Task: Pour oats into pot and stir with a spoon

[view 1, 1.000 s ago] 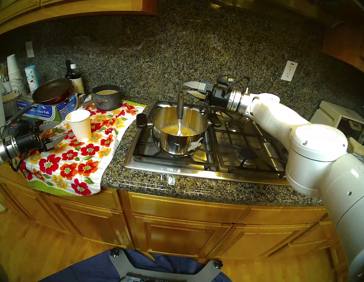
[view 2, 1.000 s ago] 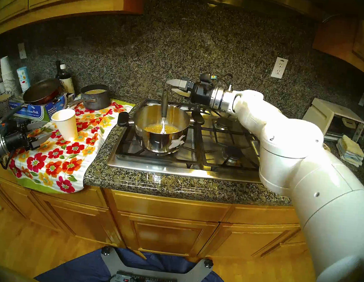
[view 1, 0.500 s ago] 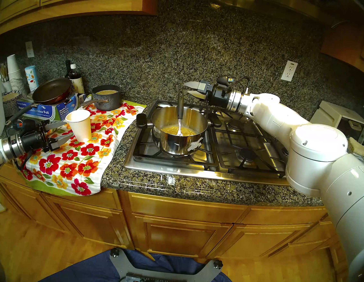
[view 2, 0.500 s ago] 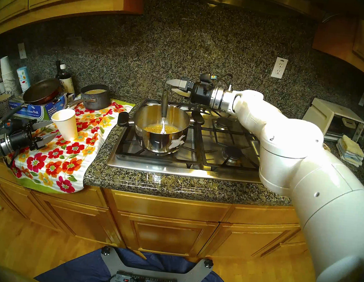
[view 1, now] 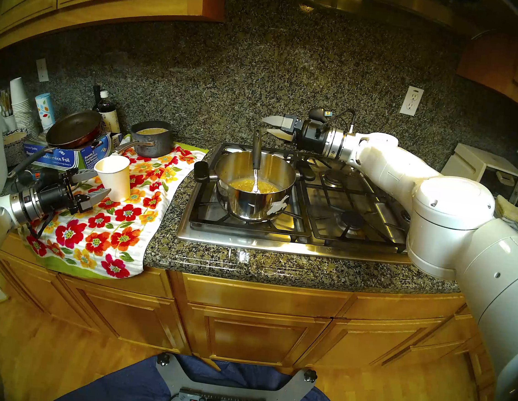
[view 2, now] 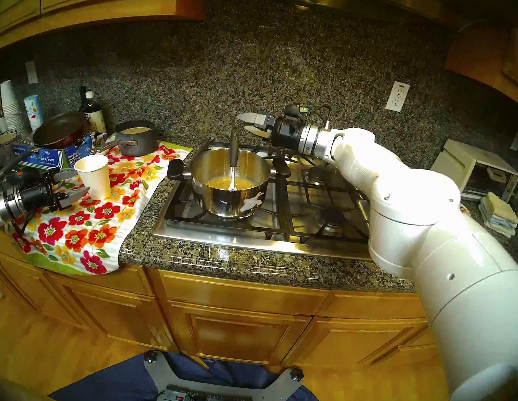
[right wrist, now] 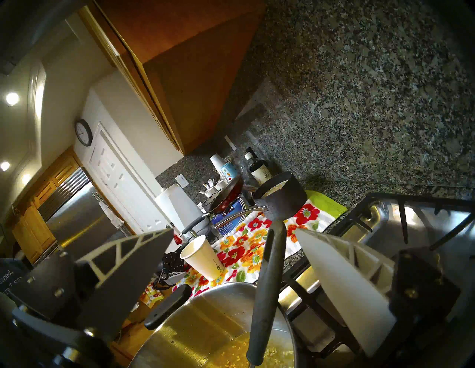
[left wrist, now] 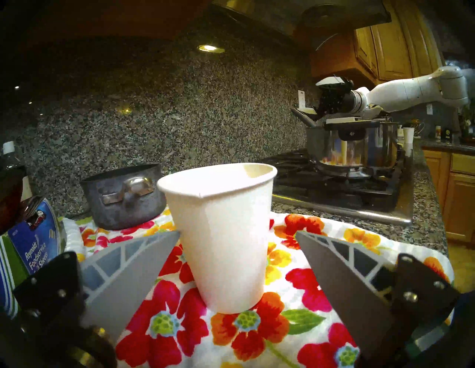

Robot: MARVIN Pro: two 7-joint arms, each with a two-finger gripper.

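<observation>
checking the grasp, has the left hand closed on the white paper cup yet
No, the left hand is open, its grey fingers standing apart on either side of the white paper cup without touching it.

blue box [view 1: 61, 155] | "reynolds foodservice foil"

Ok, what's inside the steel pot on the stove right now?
The pot holds golden oats with the spoon standing in them, handle against the far rim. The near wall hides the front of the bottom.
</observation>
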